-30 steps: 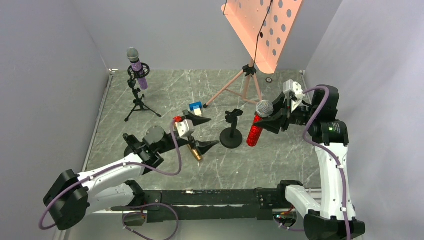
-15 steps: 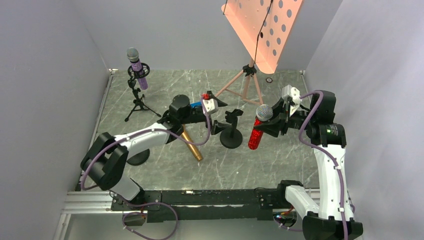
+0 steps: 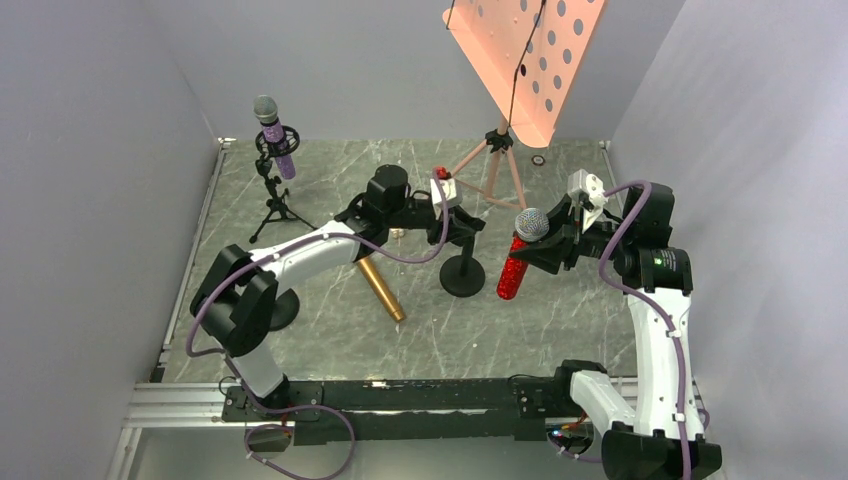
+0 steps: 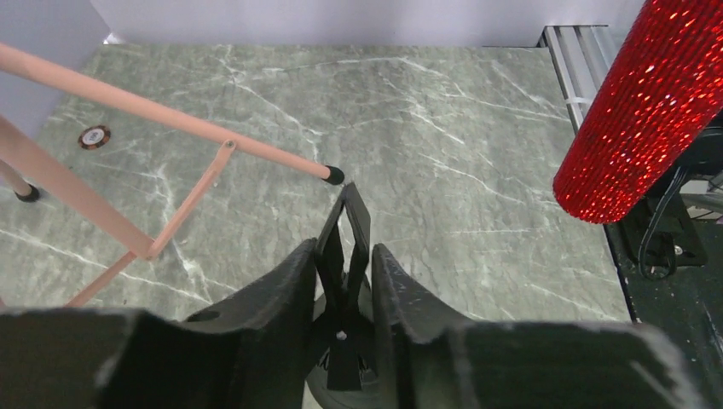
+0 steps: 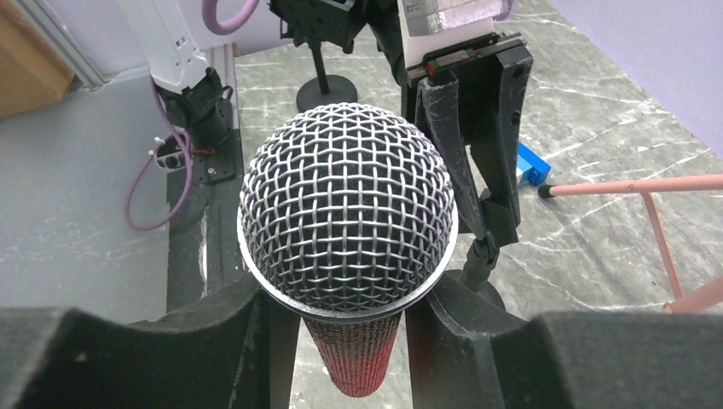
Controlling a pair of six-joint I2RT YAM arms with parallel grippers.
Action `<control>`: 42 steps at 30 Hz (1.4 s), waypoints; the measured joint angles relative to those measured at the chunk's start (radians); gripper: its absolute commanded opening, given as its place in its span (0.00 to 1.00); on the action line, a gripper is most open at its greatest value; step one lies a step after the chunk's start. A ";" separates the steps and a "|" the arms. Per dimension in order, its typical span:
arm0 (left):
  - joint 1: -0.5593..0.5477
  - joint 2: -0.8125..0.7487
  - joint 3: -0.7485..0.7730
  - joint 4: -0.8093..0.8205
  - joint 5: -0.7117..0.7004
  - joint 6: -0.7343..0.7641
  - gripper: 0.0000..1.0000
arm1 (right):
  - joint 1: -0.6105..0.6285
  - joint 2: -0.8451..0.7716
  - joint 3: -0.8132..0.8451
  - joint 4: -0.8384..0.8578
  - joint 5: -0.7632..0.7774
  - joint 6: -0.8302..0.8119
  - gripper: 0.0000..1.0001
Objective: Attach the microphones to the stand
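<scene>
Two grippers are at work. The left gripper (image 4: 345,253) is closed on the black clip (image 4: 350,209) atop the round-base stand (image 3: 462,276). The right gripper (image 5: 345,300) clamps the red microphone (image 3: 511,270) under its mesh head, tilted, just right of that stand. The gold microphone (image 3: 381,289) lies on the table (image 3: 560,322). The purple microphone (image 3: 276,136) sits in the tripod stand (image 3: 277,205), far left.

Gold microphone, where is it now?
In the top view, the gold microphone lies flat on the table, left of centre, just left of the round-base stand.
</scene>
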 measured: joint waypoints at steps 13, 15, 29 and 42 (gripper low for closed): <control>-0.012 -0.127 0.035 -0.319 -0.083 0.096 0.00 | -0.017 0.003 -0.013 0.015 -0.026 0.026 0.06; -0.011 -0.152 0.035 -0.375 -0.093 0.105 0.00 | -0.018 0.003 -0.015 0.021 -0.026 0.030 0.06; -0.011 -0.369 -0.068 -0.545 -0.164 0.088 0.02 | -0.026 0.002 -0.026 0.040 -0.049 0.050 0.06; -0.008 -0.505 -0.321 -0.290 -0.172 0.011 0.87 | -0.027 -0.007 -0.046 0.080 -0.063 0.090 0.06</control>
